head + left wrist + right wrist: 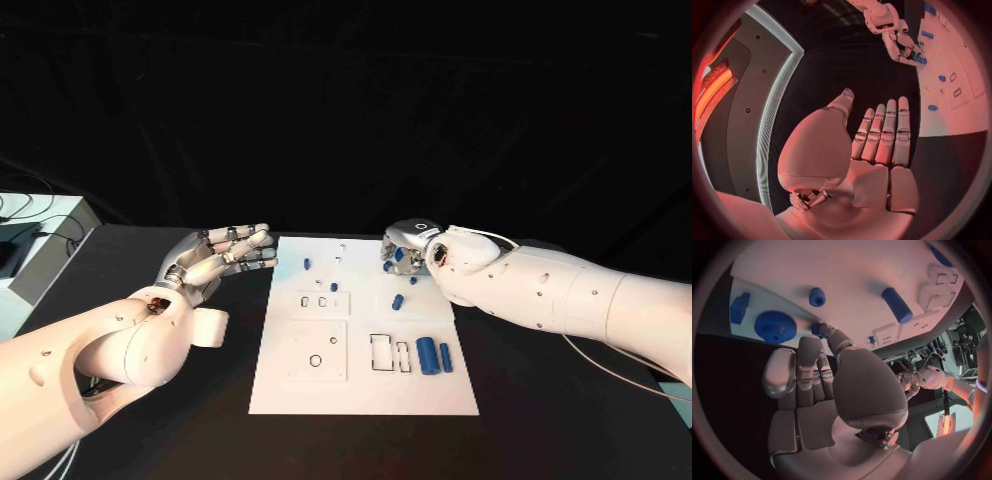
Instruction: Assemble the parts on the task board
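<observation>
At the far right corner of the white task board (361, 385), right hand (411, 245) bent down, fingertips (821, 330) touching a small blue part (817, 328) beside a blue gear (774, 326); cannot tell if gripped or only touched. Off the board's left edge, over the black table (173, 440), left hand (219, 256) flat and open, fingers straight and side by side, holding nothing. Near the board's front, two blue cylinders (428, 355) lying side by side, more small blue pieces (333, 287) farther back.
</observation>
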Motion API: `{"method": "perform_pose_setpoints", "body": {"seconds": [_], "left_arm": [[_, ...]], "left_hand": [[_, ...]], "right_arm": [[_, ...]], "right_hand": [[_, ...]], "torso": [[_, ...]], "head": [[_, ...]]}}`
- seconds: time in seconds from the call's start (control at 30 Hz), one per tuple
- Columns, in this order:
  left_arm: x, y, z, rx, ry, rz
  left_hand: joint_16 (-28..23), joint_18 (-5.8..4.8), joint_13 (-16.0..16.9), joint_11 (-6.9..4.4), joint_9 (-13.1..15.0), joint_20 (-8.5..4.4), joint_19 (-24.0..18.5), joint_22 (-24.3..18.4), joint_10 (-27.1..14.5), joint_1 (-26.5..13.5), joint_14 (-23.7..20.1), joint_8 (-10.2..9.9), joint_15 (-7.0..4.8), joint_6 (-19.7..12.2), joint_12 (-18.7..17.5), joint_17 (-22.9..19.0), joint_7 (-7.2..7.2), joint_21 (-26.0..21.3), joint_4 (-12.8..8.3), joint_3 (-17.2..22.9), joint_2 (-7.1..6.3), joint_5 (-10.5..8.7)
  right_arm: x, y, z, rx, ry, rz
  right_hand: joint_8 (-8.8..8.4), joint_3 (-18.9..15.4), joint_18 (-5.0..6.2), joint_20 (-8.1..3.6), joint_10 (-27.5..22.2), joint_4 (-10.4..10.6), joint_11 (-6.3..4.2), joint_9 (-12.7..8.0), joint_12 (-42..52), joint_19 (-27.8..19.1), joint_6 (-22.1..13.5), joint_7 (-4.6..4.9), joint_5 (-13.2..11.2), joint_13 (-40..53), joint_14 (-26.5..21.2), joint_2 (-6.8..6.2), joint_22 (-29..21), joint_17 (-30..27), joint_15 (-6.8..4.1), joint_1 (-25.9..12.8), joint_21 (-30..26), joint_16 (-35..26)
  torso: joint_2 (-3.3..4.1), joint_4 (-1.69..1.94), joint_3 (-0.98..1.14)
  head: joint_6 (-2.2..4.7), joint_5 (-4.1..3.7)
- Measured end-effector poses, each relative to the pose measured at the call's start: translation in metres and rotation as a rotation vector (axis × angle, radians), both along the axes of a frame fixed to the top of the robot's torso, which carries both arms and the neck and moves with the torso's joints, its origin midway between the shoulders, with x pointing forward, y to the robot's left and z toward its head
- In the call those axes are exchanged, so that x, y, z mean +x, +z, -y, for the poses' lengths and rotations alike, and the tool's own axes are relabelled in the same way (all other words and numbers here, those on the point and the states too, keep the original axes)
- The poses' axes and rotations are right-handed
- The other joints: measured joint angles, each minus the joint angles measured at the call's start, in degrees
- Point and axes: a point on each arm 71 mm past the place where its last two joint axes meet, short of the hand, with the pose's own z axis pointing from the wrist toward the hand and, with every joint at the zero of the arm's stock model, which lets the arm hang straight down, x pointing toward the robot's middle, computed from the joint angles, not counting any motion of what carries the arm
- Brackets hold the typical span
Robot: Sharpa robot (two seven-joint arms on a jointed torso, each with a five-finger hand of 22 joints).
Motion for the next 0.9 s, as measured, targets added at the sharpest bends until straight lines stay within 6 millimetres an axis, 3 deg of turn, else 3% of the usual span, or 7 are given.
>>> {"method": "perform_pose_setpoints", "body": {"seconds": [0.1, 0.27, 0.6, 0.9], "left_arm": [[0.0001, -0.0001, -0.0005, 0.001, 0.001, 0.0], [0.0004, -0.0002, -0.0013, 0.002, 0.002, 0.0], [0.0011, -0.0007, -0.0029, 0.005, 0.006, -0.001], [0.0014, -0.0008, -0.0037, 0.006, 0.007, -0.002]], "left_hand": [[0.0, 0.0, 0.0, 0.0, 0.0, 0.0, 0.0, 0.0, 0.0, 0.0, 0.0, 0.0, 0.0, 0.01, 0.0, 0.0, 0.0, 0.0, 0.0, 0.0, 0.0, 0.0], [0.0, 0.0, 0.0, 0.0, -0.01, 0.0, 0.0, 0.0, 0.0, 0.0, 0.0, 0.0, 0.0, 0.01, 0.0, 0.0, -0.01, 0.0, 0.0, 0.0, 0.0, 0.0], [0.0, 0.0, 0.0, 0.0, -0.01, 0.0, 0.0, 0.0, 0.0, 0.0, 0.0, 0.0, 0.0, -0.18, 0.0, 0.0, 0.19, 0.0, 0.0, 0.0, 0.0, 0.0], [0.0, 0.0, 0.0, 0.0, -0.02, 0.0, 0.0, -0.04, 0.0, 0.0, 0.0, 0.0, 0.0, -0.18, 0.0, 0.0, 0.19, 0.0, 0.0, 0.0, 0.0, 0.0]], "right_arm": [[0.0001, -0.0006, 0.0001, -0.005, -0.001, 0.0], [0.0005, -0.0001, 0.0005, -0.012, 0.0, 0.004], [0.0007, 0.0026, 0.0002, -0.012, 0.005, 0.016], [-0.0029, 0.0048, -0.0019, 0.02, 0.012, 0.053]], "right_hand": [[0.0, 0.63, 0.57, 0.01, 0.0, -0.32, 0.0, 0.0, 0.0, -0.01, 0.13, 0.13, 0.0, 0.0, 0.0, 0.0, 0.33, -0.24, 0.0, 0.0, -0.76, 0.0], [-0.01, 2.6, 0.59, 0.01, 0.51, -0.83, -0.16, -0.01, 0.0, -0.01, 0.31, 0.31, -0.25, 0.0, 0.0, 0.6, 0.7, -0.35, -0.01, -0.21, -1.12, 0.0], [-0.1, 10.44, 0.59, 0.01, 4.71, -1.28, -0.9, 0.03, -0.46, -0.02, 1.45, 0.05, -1.15, -0.16, -0.29, 2.14, 1.49, -0.36, -0.48, -1.7, -1.78, 0.0], [0.1, 11.99, 0.17, -0.85, 5.87, -2.35, -0.35, 0.31, -0.38, -0.01, 3.4, -0.53, -3.25, -0.16, -0.19, 3.37, 3.82, 0.01, -1.26, -1.52, 0.42, 0.33]], "torso": [[0.21, 0.03, -0.03], [0.58, 0.09, -0.07], [1.12, 0.15, -0.18], [1.46, 0.23, -0.28]], "head": [[0.13, -0.04], [0.36, -0.05], [0.52, -0.18], [0.8, -0.23]]}}
